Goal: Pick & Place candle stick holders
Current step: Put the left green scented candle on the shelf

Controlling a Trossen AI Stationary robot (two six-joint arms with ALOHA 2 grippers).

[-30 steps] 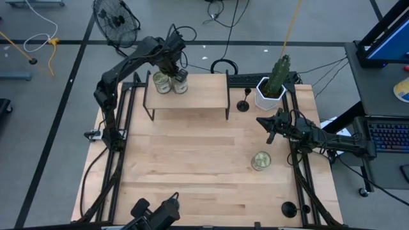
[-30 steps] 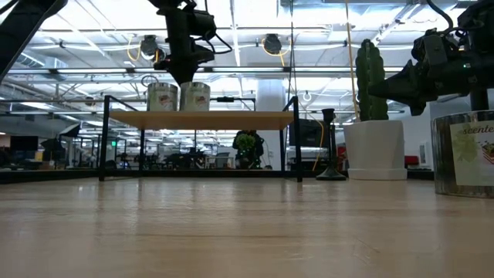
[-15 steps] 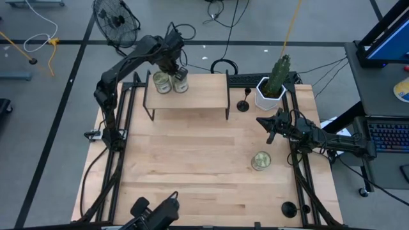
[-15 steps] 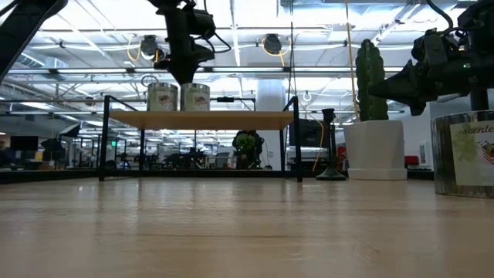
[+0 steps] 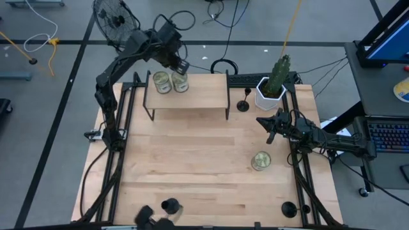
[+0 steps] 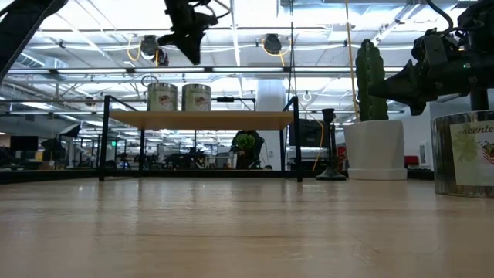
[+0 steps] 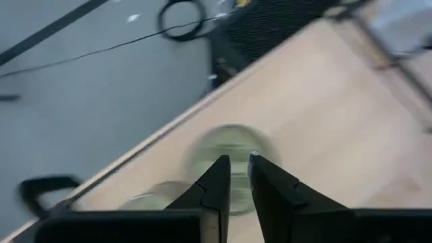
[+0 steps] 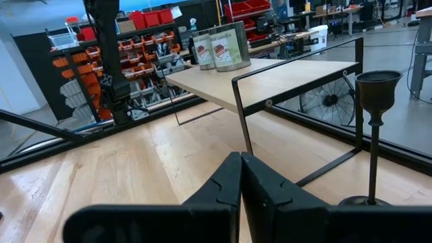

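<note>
- My left gripper (image 5: 181, 66) hangs above the far edge of the shelf (image 5: 192, 96), over the two jars (image 5: 170, 82) standing on it. It carries nothing that I can see. Its jaws are slightly open.
- My right gripper (image 8: 241, 162) is clenched on nothing. It hovers at the right side of the table (image 5: 192, 166), just near of the cactus pot (image 5: 268, 96).
- One candle stick holder (image 8: 376, 135) stands upright at the far side, between the shelf's right end and the cactus pot. Another (image 5: 289, 208) stands at the near right corner.
- The far one looks best reached with my right gripper, so I would spread those jaws before moving in.
- I would take the thin stem squarely, about halfway up, so the base hangs level.
- The gap there is tight, so I should lift straight up, clear of the pot and the shelf's leg.
</note>
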